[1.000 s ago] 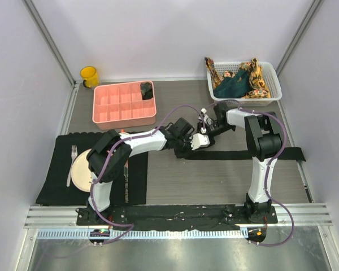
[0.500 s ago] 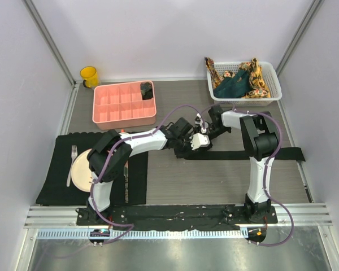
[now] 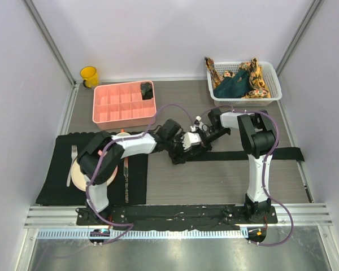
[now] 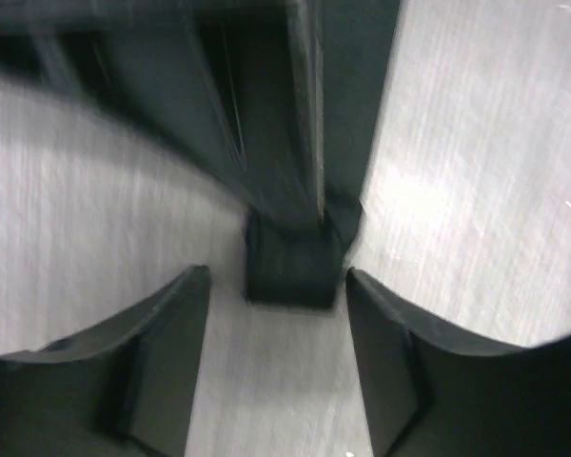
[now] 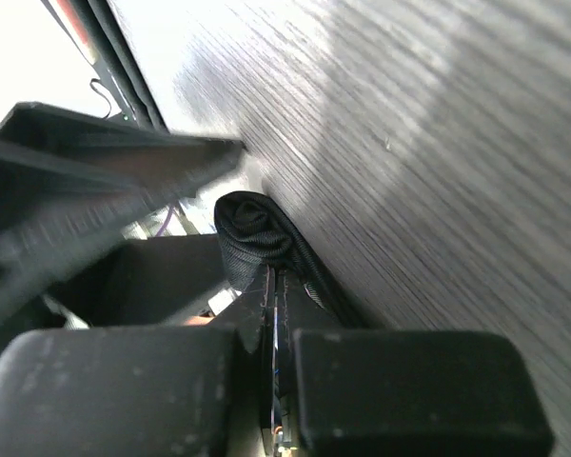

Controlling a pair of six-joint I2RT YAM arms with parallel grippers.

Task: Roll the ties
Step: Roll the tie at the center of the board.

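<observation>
A plain black tie (image 3: 254,153) lies flat across the table toward the right edge. Its left end is wound into a small roll (image 4: 293,271), which also shows in the right wrist view (image 5: 252,228). My left gripper (image 4: 278,286) is open, one finger on each side just short of the roll, near the table's middle (image 3: 182,150). My right gripper (image 5: 271,281) is shut, its tips pinched into the roll's side; in the top view it sits beside the left gripper (image 3: 200,137). A dark teal tie (image 3: 231,86) and orange-yellow patterned ties (image 3: 259,79) lie in the basket.
A white basket (image 3: 274,93) stands at the back right. A pink compartment tray (image 3: 124,104) at the back left holds a rolled black tie (image 3: 147,90). A yellow mug (image 3: 89,75) is behind it. A black mat (image 3: 56,169) at the left carries a plate, fork and knife.
Both grippers have shifted only a little at the tie's end. The left arm has drawn back toward the mat, and the right gripper has closed in on the roll.
</observation>
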